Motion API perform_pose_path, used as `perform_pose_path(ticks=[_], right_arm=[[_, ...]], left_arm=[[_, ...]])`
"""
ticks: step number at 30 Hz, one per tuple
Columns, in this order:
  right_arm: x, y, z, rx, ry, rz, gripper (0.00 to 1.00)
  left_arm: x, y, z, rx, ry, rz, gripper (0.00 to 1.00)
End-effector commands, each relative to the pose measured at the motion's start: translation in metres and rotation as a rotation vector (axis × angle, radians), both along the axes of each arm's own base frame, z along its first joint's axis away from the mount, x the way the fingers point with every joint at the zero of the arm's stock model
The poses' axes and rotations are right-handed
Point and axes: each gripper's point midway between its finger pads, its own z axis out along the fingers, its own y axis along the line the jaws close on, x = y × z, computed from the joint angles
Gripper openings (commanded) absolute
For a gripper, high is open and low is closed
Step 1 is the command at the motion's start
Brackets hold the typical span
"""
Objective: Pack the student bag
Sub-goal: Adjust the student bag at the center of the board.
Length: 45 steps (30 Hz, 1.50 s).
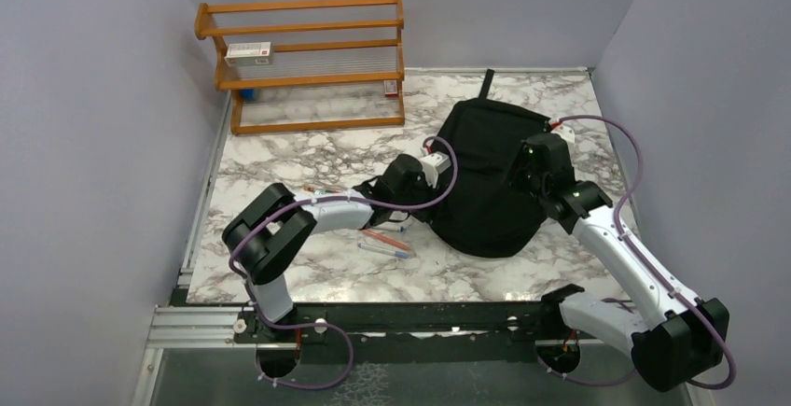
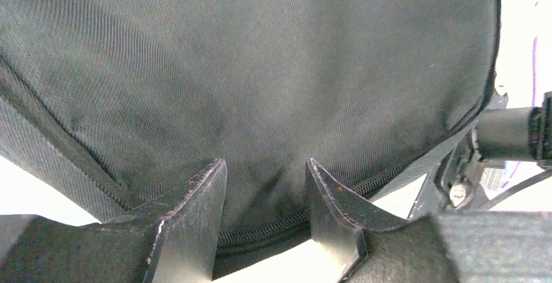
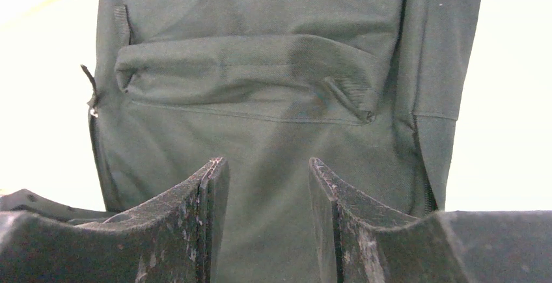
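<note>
The student bag [image 1: 490, 173] lies flat on the marble table [image 1: 280, 159], right of centre in the top view. Both of your arms are at it. Your left gripper [image 2: 265, 166] is at the bag's left edge, its fingers a middling gap apart. The fabric and the zipper [image 2: 371, 182] show beyond them, and nothing looks pinched. Your right gripper [image 3: 265, 162] hovers at the bag's right side over the front, below the pocket [image 3: 247, 68]. Its fingers are about as far apart and hold nothing.

You look to be at the very start. The stretch of zipper in view seems closed, no opening shows in any view, and what is inside cannot be seen. By the look of it, opening the bag comes first and the loading after that.

Three pens [image 1: 385, 243] lie loose on the table in the lower centre, just under your left forearm, and another thin one sits a little further left. At the upper left a wooden shelf [image 1: 308, 77] carries a small box [image 1: 248, 50]. Your left arm lies across the space between the pens and the bag, so mind it when you reach for them.
</note>
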Motion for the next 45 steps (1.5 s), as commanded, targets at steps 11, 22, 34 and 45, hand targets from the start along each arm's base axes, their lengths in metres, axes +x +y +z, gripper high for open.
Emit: perform_pose_path(ticks=[11,22,34,45], right_arm=[[0.031,0.042,0.01,0.076,-0.031,0.181,0.53],[0.081,0.102,-0.011,0.087,0.053,0.476,0.53],[0.132,0.121,-0.04,0.053,0.102,0.509,0.47],[0.138,0.124,-0.071,0.04,0.168,0.519,0.34]], left_arm=[[-0.035,0.022,-0.092,0.093,0.126,0.053,0.45],[-0.04,0.023,-0.099,0.094,0.138,0.039,0.42],[-0.042,0.022,-0.094,0.087,0.128,0.027,0.41],[-0.042,0.02,-0.092,0.081,0.126,0.022,0.41]])
